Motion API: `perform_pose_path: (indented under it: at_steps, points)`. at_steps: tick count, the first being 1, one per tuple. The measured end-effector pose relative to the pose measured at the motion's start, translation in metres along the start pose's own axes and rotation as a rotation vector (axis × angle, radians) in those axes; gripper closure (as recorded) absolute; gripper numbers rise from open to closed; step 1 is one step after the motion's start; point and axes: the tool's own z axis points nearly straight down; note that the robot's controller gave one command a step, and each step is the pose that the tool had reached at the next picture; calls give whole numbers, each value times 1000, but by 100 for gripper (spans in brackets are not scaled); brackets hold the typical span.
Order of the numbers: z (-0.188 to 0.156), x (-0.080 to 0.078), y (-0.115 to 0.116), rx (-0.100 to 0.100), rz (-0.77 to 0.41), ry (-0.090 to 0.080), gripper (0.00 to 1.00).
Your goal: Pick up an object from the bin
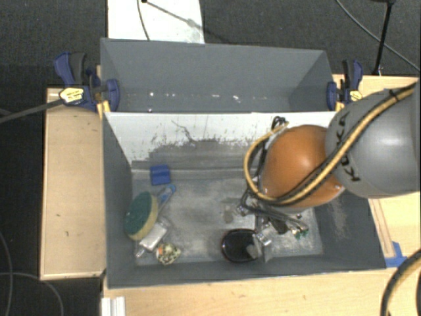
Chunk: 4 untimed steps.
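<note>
My gripper [262,237] is low over the bin's floor, right of the middle and near the front wall, mostly hidden under the arm's orange cover. A black round disc-like thing [235,247] lies flat on the floor right by its left side, and the gripper's tip overlaps the disc's right edge. Whether the disc is gripped I cannot tell. A small greenish bit [300,232] lies just to the right of the gripper.
At the bin's left side lie a round green-and-yellow scrubber [140,215], a blue clip-like piece [160,176] behind it, a silvery thing [152,237] and a small speckled thing [168,253] near the front.
</note>
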Motion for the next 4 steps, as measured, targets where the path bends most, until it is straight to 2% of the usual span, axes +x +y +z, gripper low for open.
perform_pose_path:
  at_steps: [1,2,3,4]
  points:
    - [29,0,6,6,24,-7,0]
    - [29,-1,6,5,27,-4,0]
    - [29,-1,6,3,28,-3,100]
    - [-37,-3,5,2,32,-3,100]
